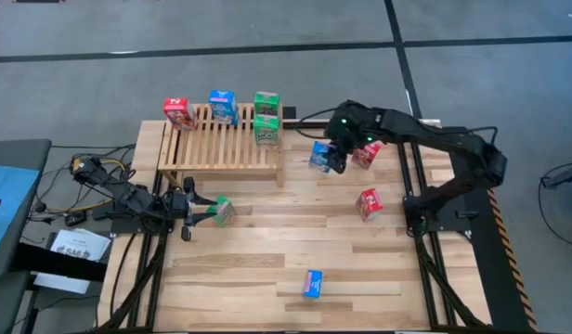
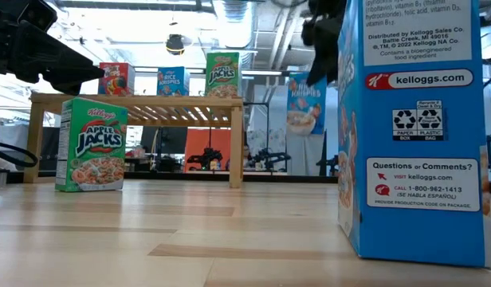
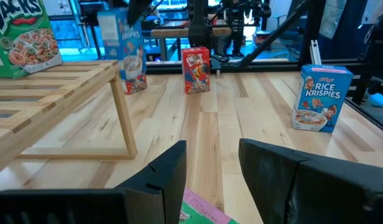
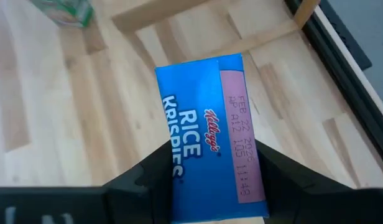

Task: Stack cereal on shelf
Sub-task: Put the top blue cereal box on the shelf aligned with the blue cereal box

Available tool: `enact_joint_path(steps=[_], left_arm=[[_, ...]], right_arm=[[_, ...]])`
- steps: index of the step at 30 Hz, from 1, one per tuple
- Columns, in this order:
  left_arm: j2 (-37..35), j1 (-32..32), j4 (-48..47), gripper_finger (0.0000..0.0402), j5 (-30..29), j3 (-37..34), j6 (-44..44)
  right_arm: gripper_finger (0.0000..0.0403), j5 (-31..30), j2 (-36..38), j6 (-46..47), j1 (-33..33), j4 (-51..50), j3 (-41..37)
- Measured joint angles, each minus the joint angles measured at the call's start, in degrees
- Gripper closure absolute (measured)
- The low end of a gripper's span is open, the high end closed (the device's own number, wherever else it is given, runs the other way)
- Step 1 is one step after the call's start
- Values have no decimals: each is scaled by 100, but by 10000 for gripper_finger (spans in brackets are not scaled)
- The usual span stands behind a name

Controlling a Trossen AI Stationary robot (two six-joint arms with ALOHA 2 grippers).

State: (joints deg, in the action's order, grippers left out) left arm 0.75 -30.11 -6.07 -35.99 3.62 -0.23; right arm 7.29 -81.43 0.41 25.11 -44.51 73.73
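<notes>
Left gripper (image 1: 204, 211): partly open above a green cereal box (image 1: 224, 211), which is stood on the table (image 1: 267, 269) in front of the shelf.
Shelf (image 1: 221, 144): placed at the far left part of the table; a red box (image 1: 179, 113) is seen at its left end, a blue box (image 1: 222, 107) in the middle, and two green boxes (image 1: 266, 119), one behind the other, at its right end.
Near blue box (image 1: 312, 283): stood alone at the table's front edge, well apart from both arms.
Right gripper (image 1: 334, 158): closed around a blue Rice Krispies box (image 4: 207, 137), held above the table just right of the shelf.
Red boxes: one (image 1: 366, 154) is found just beside the right gripper, another (image 1: 370, 204) nearer the front.
</notes>
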Motion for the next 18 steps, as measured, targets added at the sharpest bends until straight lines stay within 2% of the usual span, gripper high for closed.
enact_joint_path(steps=[8,18], left_arm=[[0,0,-2,264,-31,0,0],[-2,-2,-2,264,-33,1,-2]], right_arm=[[201,-9,406,483,-737,0,0],[201,-9,334,1061,-1825,375,-4]])
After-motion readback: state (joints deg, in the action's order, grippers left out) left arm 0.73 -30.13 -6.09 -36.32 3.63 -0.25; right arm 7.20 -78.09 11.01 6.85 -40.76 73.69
